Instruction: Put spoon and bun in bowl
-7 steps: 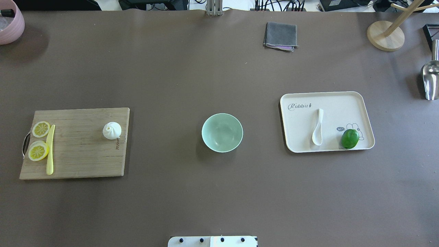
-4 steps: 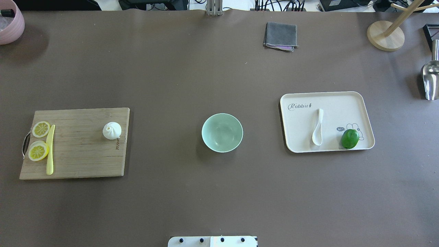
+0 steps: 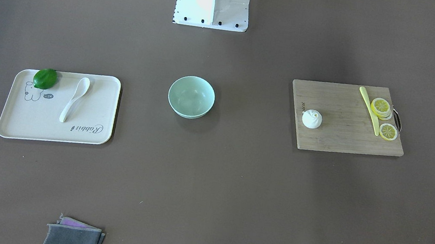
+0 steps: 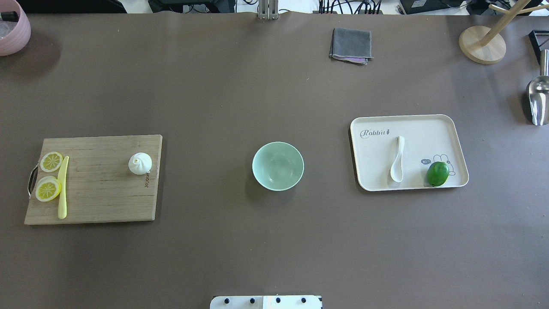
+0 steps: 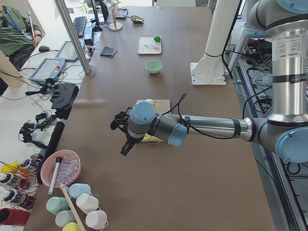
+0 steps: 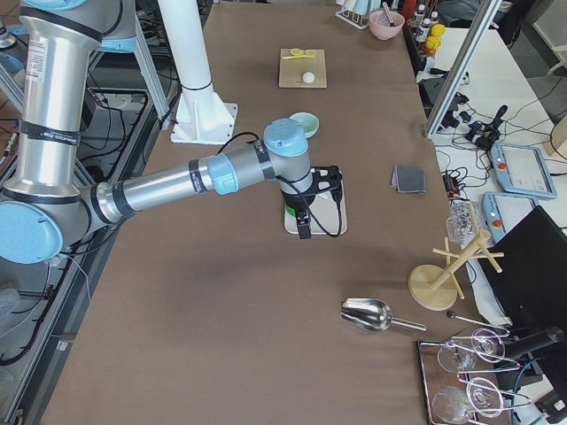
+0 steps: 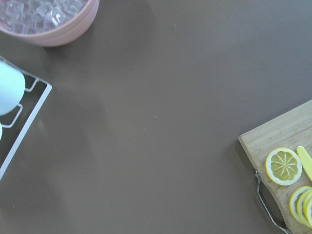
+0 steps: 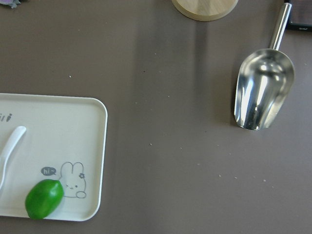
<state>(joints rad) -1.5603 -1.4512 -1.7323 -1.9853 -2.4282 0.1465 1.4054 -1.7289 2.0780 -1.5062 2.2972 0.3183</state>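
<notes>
The mint-green bowl (image 4: 278, 166) stands empty at the table's middle. The white bun (image 4: 140, 163) sits on the right part of a wooden cutting board (image 4: 98, 193) to the bowl's left. The cream spoon (image 4: 398, 161) lies on a cream tray (image 4: 429, 128) to the bowl's right, scoop toward me. My left gripper (image 5: 124, 134) shows only in the exterior left view, high beyond the board's left end; I cannot tell its state. My right gripper (image 6: 306, 221) shows only in the exterior right view, above the tray's right side; I cannot tell its state.
A green lime (image 4: 437, 173) lies on the tray beside the spoon. Lemon slices (image 4: 51, 161) and a yellow knife (image 4: 63, 186) lie on the board's left end. A grey cloth (image 4: 351, 45), wooden stand (image 4: 482, 44), metal scoop (image 4: 537, 98) and pink ice bowl (image 4: 10, 30) line the far edges.
</notes>
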